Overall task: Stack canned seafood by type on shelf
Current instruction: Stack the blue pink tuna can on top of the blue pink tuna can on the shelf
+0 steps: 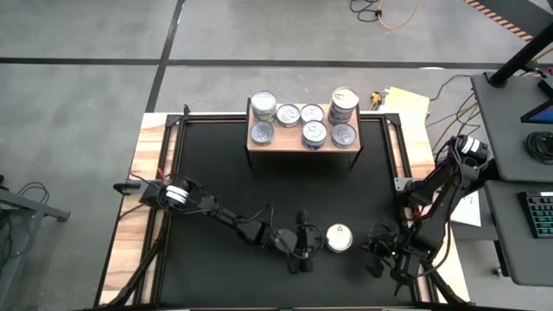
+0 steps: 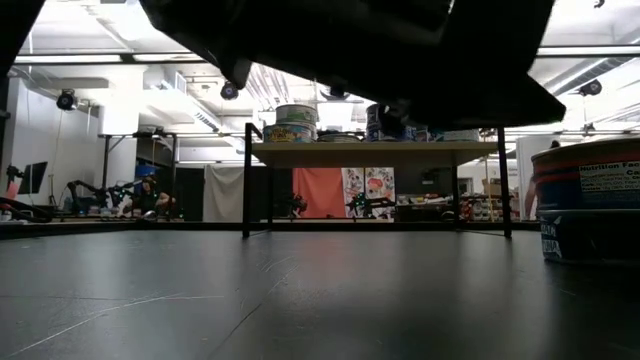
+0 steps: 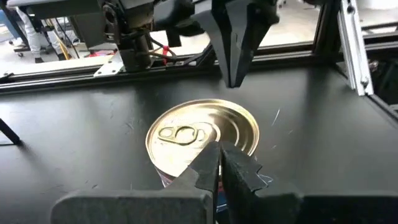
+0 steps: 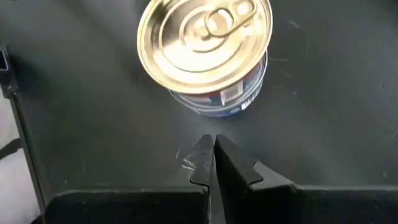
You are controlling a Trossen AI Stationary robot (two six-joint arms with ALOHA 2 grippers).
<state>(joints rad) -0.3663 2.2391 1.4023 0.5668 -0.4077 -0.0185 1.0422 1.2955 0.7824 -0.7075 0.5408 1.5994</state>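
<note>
We see one gold-topped stack of two short round metal tins (image 1: 338, 238) alone on the black counter (image 1: 276, 190), well short of the light wooden shelf (image 1: 304, 149) carrying the other tins. Our left tool (image 1: 303, 244) sits clenched and empty just beside the stack; our right tool (image 1: 378, 246), also clenched and empty, flanks its opposite side slightly farther off, so we judge the left nearer.

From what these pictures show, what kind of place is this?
Probably a robotics lab or workshop hall: a black work table with wooden edges on a grey concrete floor, a side desk with a keyboard, and a high ceiling with strip lights.
</note>
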